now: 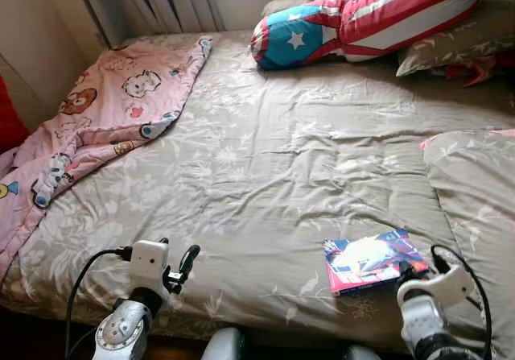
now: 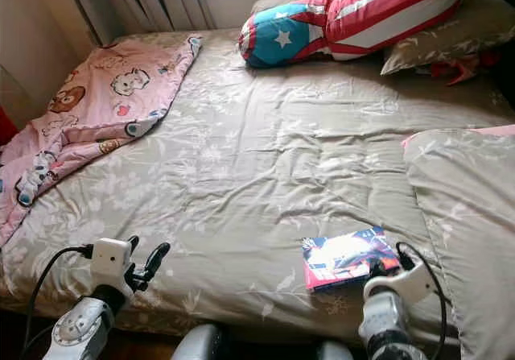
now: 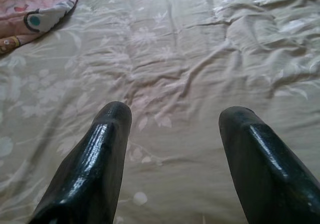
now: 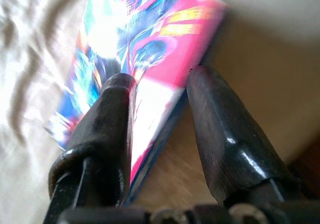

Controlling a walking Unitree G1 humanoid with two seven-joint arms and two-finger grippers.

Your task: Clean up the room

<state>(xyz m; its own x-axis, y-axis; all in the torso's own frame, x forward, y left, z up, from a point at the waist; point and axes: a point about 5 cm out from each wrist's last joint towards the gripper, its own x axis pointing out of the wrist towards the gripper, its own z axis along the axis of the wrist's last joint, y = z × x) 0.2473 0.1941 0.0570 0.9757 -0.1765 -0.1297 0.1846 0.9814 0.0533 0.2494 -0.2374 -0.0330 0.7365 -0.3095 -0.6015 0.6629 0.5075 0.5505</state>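
A thin book (image 1: pixel 374 262) with a bright red and blue cover lies tilted on the grey-beige flowered duvet (image 1: pixel 282 151), near the bed's front right. My right gripper (image 1: pixel 406 273) is at the book's near corner. In the right wrist view the book (image 4: pixel 150 48) has one finger (image 4: pixel 107 119) over its cover and the other against its edge, with a gap left between them. My left gripper (image 1: pixel 179 255) hovers open over bare duvet at the front left, nothing between its fingers (image 3: pixel 105 149).
A pink cartoon blanket (image 1: pixel 105 118) is crumpled over the bed's left side and hangs off the edge. A red, white and blue star pillow (image 1: pixel 362 18) lies at the head. Grey pillows (image 1: pixel 475 183) sit along the right. Curtains (image 1: pixel 153 2) hang behind.
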